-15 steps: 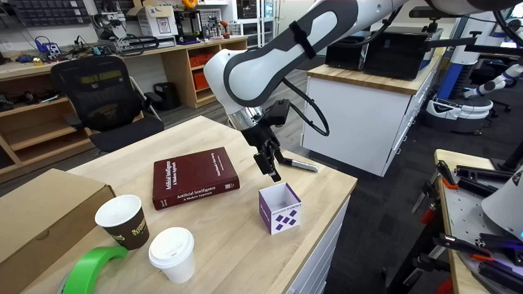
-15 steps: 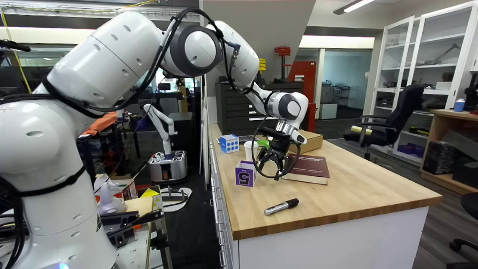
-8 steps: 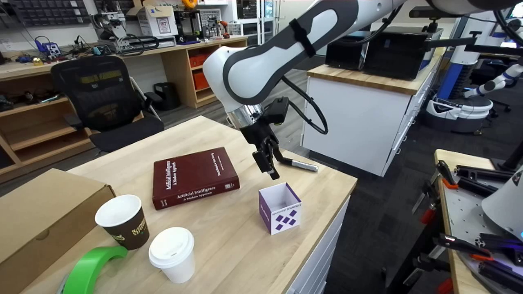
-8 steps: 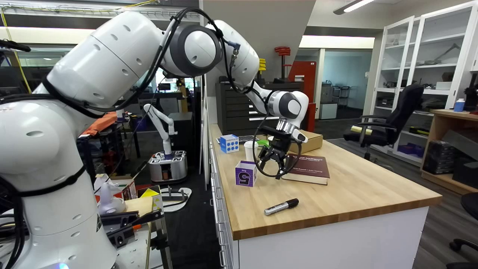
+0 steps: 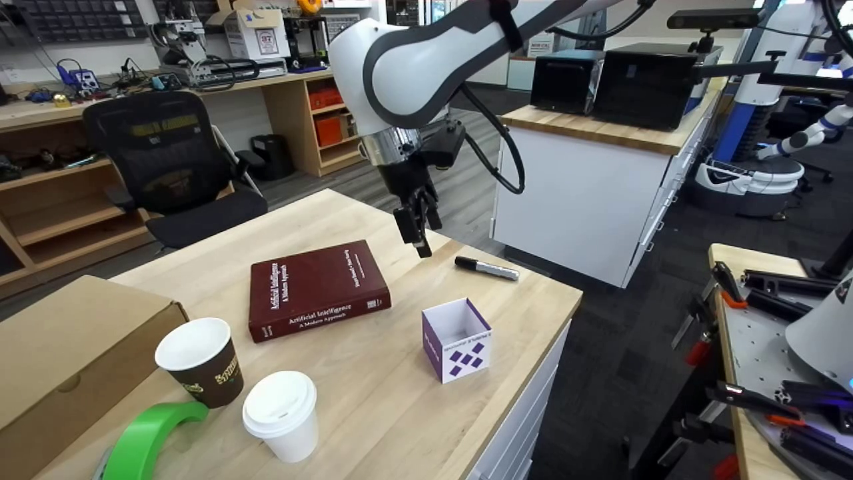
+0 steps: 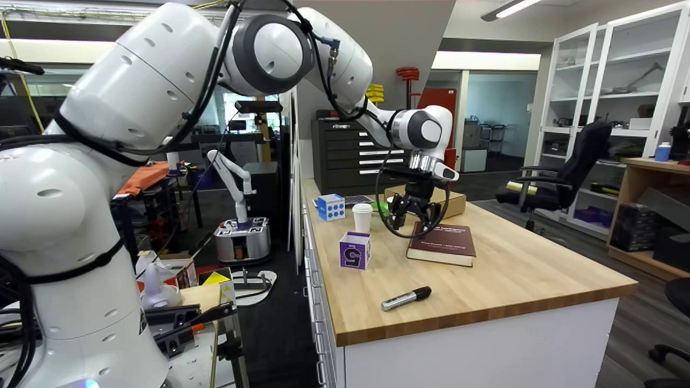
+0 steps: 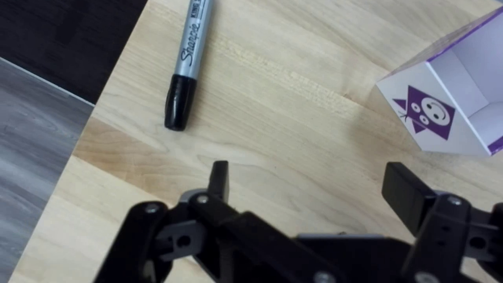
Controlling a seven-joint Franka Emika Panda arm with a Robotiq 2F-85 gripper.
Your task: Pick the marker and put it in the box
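The marker point(image 5: 490, 269), with a silver barrel and black cap, lies flat on the wooden table near its edge. It also shows in an exterior view point(image 6: 406, 298) and at the upper left of the wrist view point(image 7: 191, 55). The box point(image 5: 457, 350) is small, white and purple, with its open top facing up. It also shows in an exterior view point(image 6: 354, 252) and at the right of the wrist view point(image 7: 424, 112). My gripper point(image 5: 430, 239) is open and empty above the table. In the wrist view the gripper point(image 7: 304, 173) has bare table between its fingers, marker ahead-left, box ahead-right.
A dark red book point(image 5: 316, 288) lies beside the gripper's side of the table. A white lidded cup point(image 5: 283, 413), a brown cup point(image 5: 206, 367), a green object point(image 5: 143, 440) and a cardboard box point(image 5: 73, 353) stand farther along. A blue-white cube point(image 6: 331, 207) shows too.
My gripper has risen and moved away from the box and marker, toward the book's side. The marker's cap now shows fully in an exterior view. The marker and box have not moved.
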